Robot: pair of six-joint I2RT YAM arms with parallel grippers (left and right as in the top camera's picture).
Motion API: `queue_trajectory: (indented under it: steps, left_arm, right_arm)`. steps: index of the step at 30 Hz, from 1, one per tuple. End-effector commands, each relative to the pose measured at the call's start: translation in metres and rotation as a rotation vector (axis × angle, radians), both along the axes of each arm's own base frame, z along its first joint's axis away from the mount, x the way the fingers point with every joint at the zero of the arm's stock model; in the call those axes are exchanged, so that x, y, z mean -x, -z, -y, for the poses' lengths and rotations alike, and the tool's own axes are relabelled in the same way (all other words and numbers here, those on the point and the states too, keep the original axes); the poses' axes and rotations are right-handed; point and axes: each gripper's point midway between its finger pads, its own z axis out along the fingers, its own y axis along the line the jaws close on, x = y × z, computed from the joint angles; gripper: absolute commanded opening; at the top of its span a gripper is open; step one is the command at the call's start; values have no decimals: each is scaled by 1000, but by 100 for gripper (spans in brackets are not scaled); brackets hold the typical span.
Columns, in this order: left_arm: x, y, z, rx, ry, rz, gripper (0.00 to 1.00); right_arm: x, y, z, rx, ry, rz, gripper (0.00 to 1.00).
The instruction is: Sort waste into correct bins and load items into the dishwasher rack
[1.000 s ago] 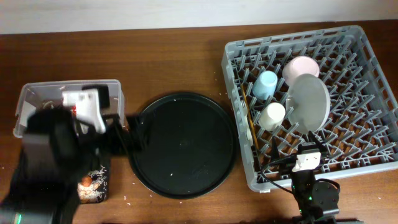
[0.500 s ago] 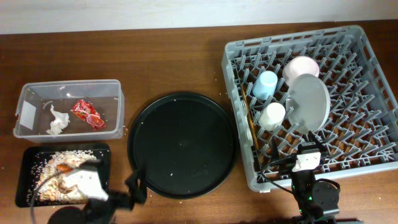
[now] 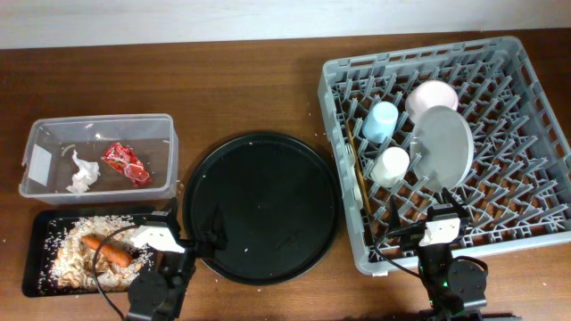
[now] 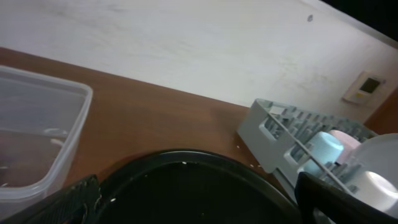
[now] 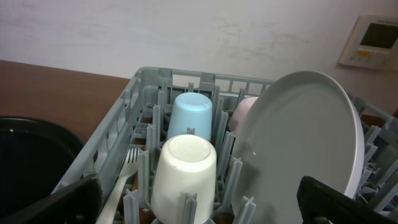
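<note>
At the far left of your table (image 3: pixel 232 85) sits the clear plastic tub (image 3: pixel 159 125) with its white label (image 3: pixel 38 162) on the short end wall. Inside it lie the crumpled white tissue (image 3: pixel 82 174) and, just to its right, the red crinkled wrapper (image 3: pixel 125 163). They are close together, but you cannot tell whether they touch.

Directly in front of the tub is the flat black tray (image 3: pixel 34 276). It holds a spread of rice scraps (image 3: pixel 62 242), and the orange carrot (image 3: pixel 107 251) lies on top of them toward the tray's right side.

Your left gripper (image 4: pixel 198 184) hangs low at the near edge between that tray and the round black tray (image 3: pixel 268 196). Its wrist view looks out over the round tray. The fingers (image 4: pixel 68 202) stand wide apart with nothing between them.

Further right is the grey dishwasher rack (image 3: pixel 526 178). Along its left edge lie the thin wooden stick (image 3: pixel 358 165) and the white plastic fork (image 5: pixel 121 177). The light blue cup (image 3: pixel 382 120) and the white cup (image 3: pixel 390 166) sit mouth down among the pegs, the white one nearer to you. To their right the pale plate (image 3: pixel 443 146) stands on edge, with the pinkish-white bowl (image 3: pixel 432 94) just behind it.

Your right gripper (image 5: pixel 199 182) waits at the rack's near wall, facing the white cup. Its fingers (image 5: pixel 348 200) are also spread wide and grip nothing.
</note>
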Motion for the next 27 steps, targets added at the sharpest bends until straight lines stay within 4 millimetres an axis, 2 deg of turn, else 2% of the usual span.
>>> queue_trajectory:
  steps: [1, 3, 5, 8, 11, 17, 27]
  left_arm:
    - [-1, 17, -15, -11, -65, -21, 99]
    - [0, 25, -25, -46, -100, -45, 99]
    - [3, 30, -26, -145, -83, -48, 99]
    - [4, 20, -27, -368, -62, 35, 99]
    - [3, 19, -34, -482, -84, 52, 99]
    - [3, 19, -43, -576, -111, 57, 99]
    - [3, 19, -43, -575, -113, 55, 99]
  right_arm:
    - [0, 3, 2, 4, 7, -4, 99]
    - [0, 3, 2, 4, 7, -4, 99]
    - [0, 3, 2, 4, 7, -4, 99]
    - [0, 3, 2, 4, 7, -4, 99]
    - [0, 3, 2, 4, 7, -4, 99]
    - [0, 3, 2, 4, 7, -4, 99]
    - [0, 3, 2, 4, 7, -4, 99]
